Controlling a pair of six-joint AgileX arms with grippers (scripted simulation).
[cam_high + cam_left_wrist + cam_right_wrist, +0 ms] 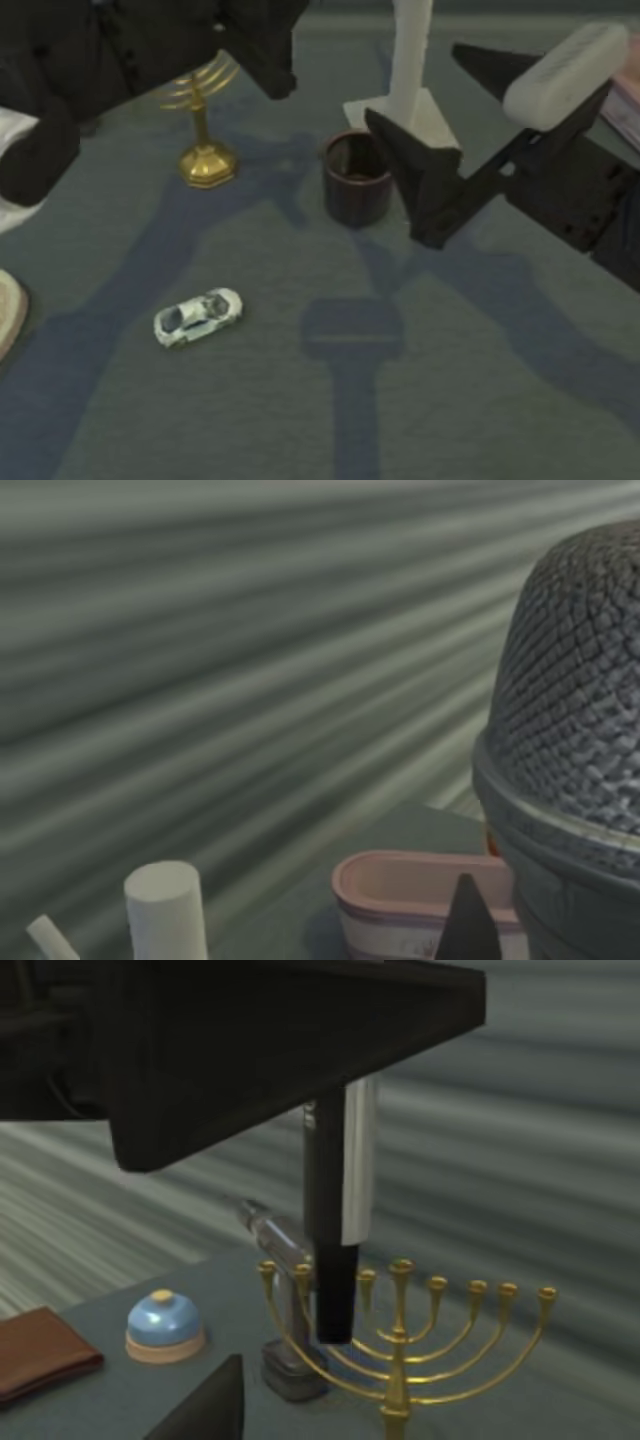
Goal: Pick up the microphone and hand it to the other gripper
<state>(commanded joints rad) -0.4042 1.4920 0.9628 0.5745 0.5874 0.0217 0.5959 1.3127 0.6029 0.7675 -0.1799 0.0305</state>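
Observation:
The microphone's grey mesh head (580,710) fills one side of the left wrist view, right against a black finger (466,925). From the right wrist view its straight black handle (333,1280) hangs down below my left gripper (300,1050), which is shut on it. Seen from above, my left gripper (268,55) is raised at the back left and its arm hides the microphone. My right gripper (400,180) is beside the dark cup, open, its fingers pointing left. It is apart from the microphone, with nothing between its fingers.
On the table stand a gold candelabrum (205,150), a dark brown cup (355,180), a white post on a base (410,70) and a white toy car (198,318). The right wrist view also shows a grey drill (285,1250), a blue bell (165,1325) and a brown wallet (40,1360).

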